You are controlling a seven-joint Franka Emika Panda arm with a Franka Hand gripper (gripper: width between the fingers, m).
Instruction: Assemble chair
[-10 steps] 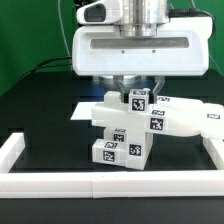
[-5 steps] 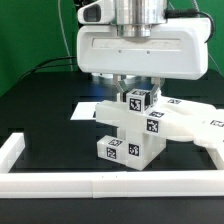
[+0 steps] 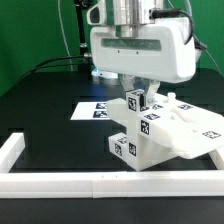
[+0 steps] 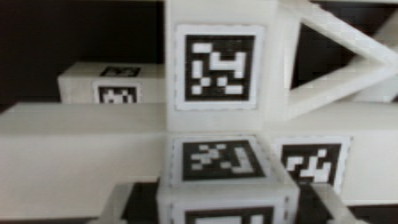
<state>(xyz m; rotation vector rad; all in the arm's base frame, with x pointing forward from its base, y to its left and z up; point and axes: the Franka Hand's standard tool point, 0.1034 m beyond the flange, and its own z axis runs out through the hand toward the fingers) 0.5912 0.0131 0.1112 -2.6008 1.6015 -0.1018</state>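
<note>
The chair (image 3: 152, 137) is a joined cluster of white blocky pieces with black-and-white tags, resting on the black table at the exterior view's right of centre. My gripper (image 3: 140, 94) comes down from above and is shut on the tagged square block (image 3: 137, 101) at the cluster's top. In the wrist view that block (image 4: 221, 188) sits between my two fingers (image 4: 135, 206), with my gripper (image 4: 222, 208) closed round it. Beyond it run an upright tagged leg (image 4: 222, 60) and a flat panel with a diagonal brace (image 4: 338, 70).
The marker board (image 3: 97, 110) lies flat behind the chair pieces towards the exterior view's left. White border rails run along the front (image 3: 100, 184) and the exterior view's left (image 3: 12, 150). A green wall stands behind.
My gripper has turned in place, carrying the joined chair pieces with it; the cluster has swung round and uncovered more of the marker board.
</note>
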